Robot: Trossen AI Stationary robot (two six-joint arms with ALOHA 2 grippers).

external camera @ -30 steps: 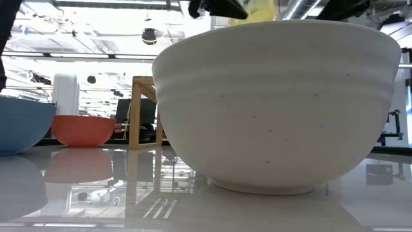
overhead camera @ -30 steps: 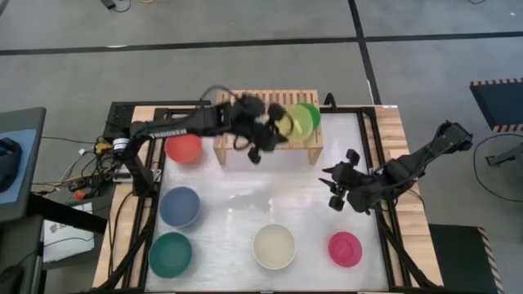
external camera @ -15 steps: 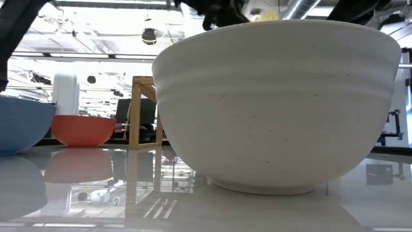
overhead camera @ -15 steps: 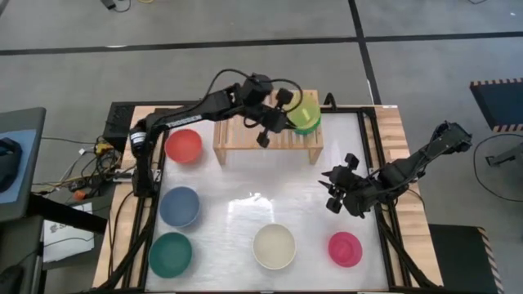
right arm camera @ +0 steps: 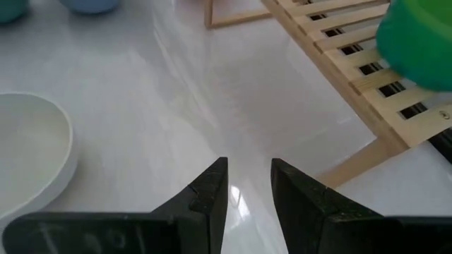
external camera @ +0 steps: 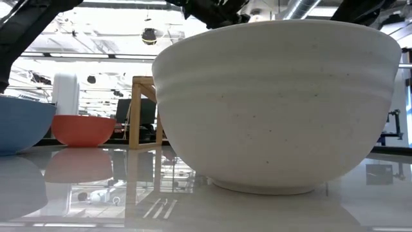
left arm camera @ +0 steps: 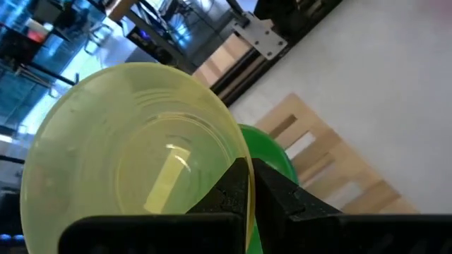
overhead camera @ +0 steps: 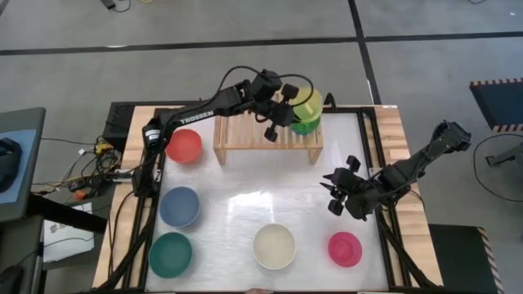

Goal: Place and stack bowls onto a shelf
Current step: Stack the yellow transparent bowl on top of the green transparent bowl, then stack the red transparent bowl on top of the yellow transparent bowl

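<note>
My left gripper point(overhead camera: 279, 116) reaches over the right end of the light-wood shelf point(overhead camera: 245, 135) and is shut on the yellow bowl point(overhead camera: 304, 104). That bowl hangs tilted over the green bowl point(overhead camera: 309, 124), which stands on the shelf's slats. In the left wrist view the yellow bowl point(left arm camera: 134, 148) fills the left half of the frame, with the green bowl point(left arm camera: 272, 152) behind it. My right gripper point(overhead camera: 337, 193) is open, well above the table to the right of the middle. Red point(overhead camera: 183, 144), slate blue point(overhead camera: 179, 206), teal point(overhead camera: 170, 254), cream point(overhead camera: 273, 246) and pink point(overhead camera: 344, 248) bowls stand on the table. No light blue bowl shows. My left gripper pinches the yellow bowl's rim point(left arm camera: 241, 166), one finger point(left arm camera: 229, 190) inside the bowl and one outside. The fingers come from the table's left, slanting down. The bowl is lifted and tilted, its opening facing the gripper. Whether it touches the green bowl below, I cannot tell.
The shelf's left and middle slats point(overhead camera: 241, 126) carry nothing. In the low view the cream bowl point(external camera: 277, 103) blocks most of the scene, with a shelf leg point(external camera: 143, 113) and the red bowl point(external camera: 84, 129) behind it. The right wrist view shows bare tabletop point(right arm camera: 176, 92) ahead.
My left gripper has carried the yellow bowl from over the shelf's middle toward the table's right and far edge, to above the green bowl. The bowl stays tilted in the hold.
</note>
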